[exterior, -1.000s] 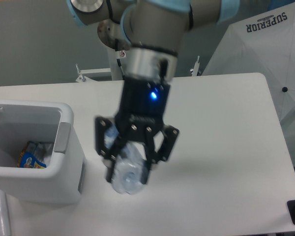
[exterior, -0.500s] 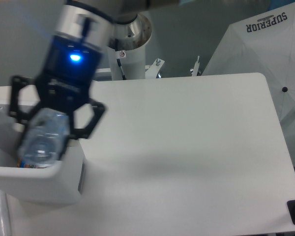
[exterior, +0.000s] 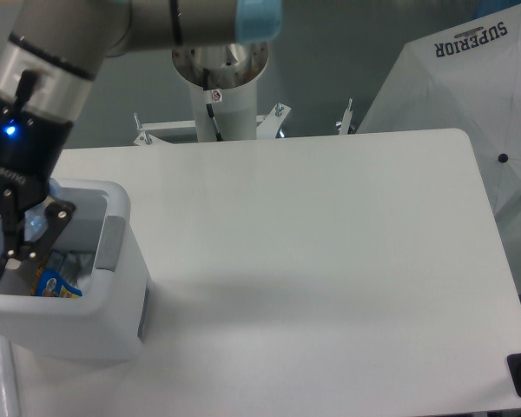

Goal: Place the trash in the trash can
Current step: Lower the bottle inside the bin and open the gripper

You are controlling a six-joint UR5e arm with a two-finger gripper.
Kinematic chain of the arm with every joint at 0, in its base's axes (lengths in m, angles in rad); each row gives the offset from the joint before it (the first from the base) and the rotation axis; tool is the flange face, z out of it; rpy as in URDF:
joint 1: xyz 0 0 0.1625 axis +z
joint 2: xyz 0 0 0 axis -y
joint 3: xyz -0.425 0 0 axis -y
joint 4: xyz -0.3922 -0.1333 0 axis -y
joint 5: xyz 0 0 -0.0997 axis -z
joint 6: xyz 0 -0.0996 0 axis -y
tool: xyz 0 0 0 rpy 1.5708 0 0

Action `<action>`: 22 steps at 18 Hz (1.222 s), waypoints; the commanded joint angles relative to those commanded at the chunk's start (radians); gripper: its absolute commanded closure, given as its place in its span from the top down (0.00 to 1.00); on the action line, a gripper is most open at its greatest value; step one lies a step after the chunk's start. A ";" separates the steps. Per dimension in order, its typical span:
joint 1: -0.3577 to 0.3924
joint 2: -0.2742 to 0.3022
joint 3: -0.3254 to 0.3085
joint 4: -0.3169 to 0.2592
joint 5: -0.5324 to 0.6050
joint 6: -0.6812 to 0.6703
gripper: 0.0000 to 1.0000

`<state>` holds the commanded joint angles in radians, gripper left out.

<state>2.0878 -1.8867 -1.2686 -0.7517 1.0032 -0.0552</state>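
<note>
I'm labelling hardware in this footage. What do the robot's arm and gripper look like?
The arm is built of grey metallic tube segments with a light-blue joint cap. A silver wrist ring leads into a black gripper body with a glowing blue light and white lettering. The gripper has black open-frame linkage fingers.

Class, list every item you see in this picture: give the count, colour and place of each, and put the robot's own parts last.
trash can: one, white with a grey side panel, at the table's left edge.
snack packet: one, blue and orange, inside the trash can.
bottle: one, clear, only partly visible at the gripper over the trash can.
table: one, white, fills most of the view.
umbrella: one, white with dark lettering, beyond the table's right side.
gripper: one, black, lowered over the trash can's opening.
arm: one, grey with light blue caps, upper left.
</note>
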 joint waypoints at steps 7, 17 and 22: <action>-0.006 -0.009 -0.029 0.000 0.002 0.009 0.56; -0.006 -0.014 -0.064 0.002 0.002 0.017 0.57; -0.006 -0.009 -0.092 0.000 0.002 0.034 0.62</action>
<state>2.0816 -1.8960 -1.3607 -0.7516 1.0048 -0.0215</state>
